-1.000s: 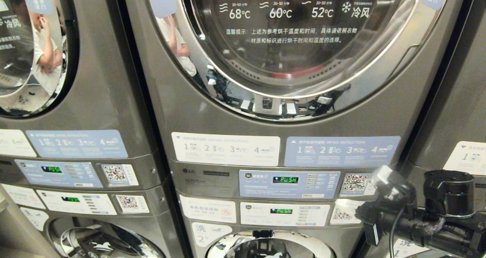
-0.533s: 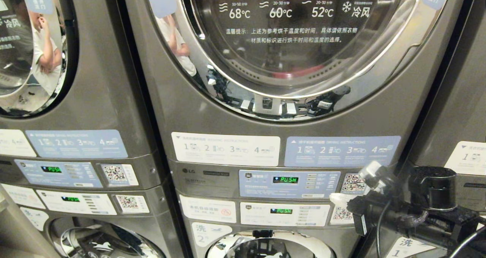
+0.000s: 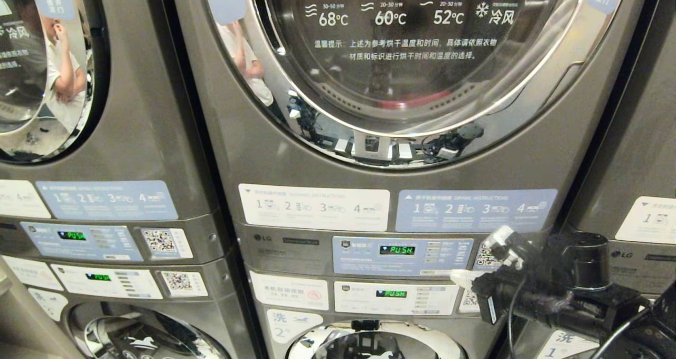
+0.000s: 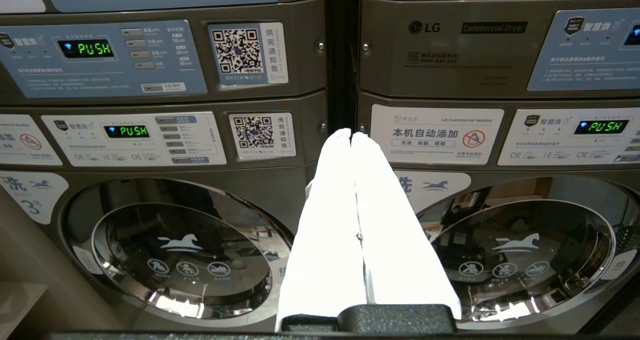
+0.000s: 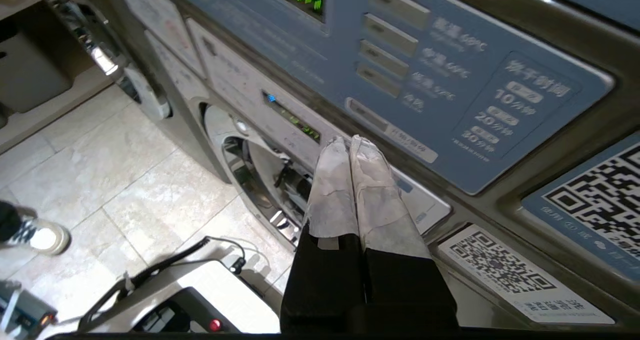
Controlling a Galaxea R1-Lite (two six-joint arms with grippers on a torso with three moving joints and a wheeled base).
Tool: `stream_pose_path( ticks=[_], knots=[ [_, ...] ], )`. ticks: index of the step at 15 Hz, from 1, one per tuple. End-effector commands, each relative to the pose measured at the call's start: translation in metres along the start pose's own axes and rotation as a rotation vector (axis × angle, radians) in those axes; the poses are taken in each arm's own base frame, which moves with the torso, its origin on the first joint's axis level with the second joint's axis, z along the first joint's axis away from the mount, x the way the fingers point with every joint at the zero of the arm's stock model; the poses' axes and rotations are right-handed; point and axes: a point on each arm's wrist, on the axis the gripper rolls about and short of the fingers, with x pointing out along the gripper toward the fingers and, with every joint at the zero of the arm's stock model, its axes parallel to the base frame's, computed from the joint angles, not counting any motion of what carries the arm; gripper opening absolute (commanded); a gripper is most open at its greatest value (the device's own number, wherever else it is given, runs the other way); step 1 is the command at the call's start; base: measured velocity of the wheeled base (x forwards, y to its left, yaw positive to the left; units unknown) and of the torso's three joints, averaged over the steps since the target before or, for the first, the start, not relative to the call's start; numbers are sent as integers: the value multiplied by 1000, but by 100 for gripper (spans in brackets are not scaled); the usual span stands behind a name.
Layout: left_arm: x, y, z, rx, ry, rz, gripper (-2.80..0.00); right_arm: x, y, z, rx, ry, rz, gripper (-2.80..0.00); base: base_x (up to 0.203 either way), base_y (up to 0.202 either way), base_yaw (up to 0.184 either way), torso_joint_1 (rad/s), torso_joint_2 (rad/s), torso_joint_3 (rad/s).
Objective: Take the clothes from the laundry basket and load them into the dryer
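At the dryer's blue control panel (image 3: 402,255), the right gripper (image 3: 458,277), fingers together, has slid leftward.

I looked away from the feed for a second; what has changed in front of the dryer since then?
The right tool has swung left along the dryer's blue control panel, its shut tip now near the panel's lower right corner. It has neither taken hold of anything nor let go. The dryer door stays closed, the displays still read PUSH, and the left tool is shut and parked.
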Motion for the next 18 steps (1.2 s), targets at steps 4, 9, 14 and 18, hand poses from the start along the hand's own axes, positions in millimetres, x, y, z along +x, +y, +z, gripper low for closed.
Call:
stream_pose_path(
  ticks=[4, 9, 14, 18],
  knots=[
    [0, 0, 0, 0, -2, 1, -280, 25, 7, 2, 48, -39, -51, -280, 0, 0, 0, 0, 0, 0],
    [0, 0, 0, 0, -2, 0, -280, 41, 5, 8, 51, -64, -79, -280, 0, 0, 0, 0, 0, 0],
    [0, 0, 0, 0, -2, 0, -280, 47, 2, 13, 57, -83, -106, -280, 0, 0, 0, 0, 0, 0],
    [0, 0, 0, 0, -2, 0, -280, 50, 1, 12, 64, -81, -138, -280, 0, 0, 0, 0, 0, 0]
  ],
)
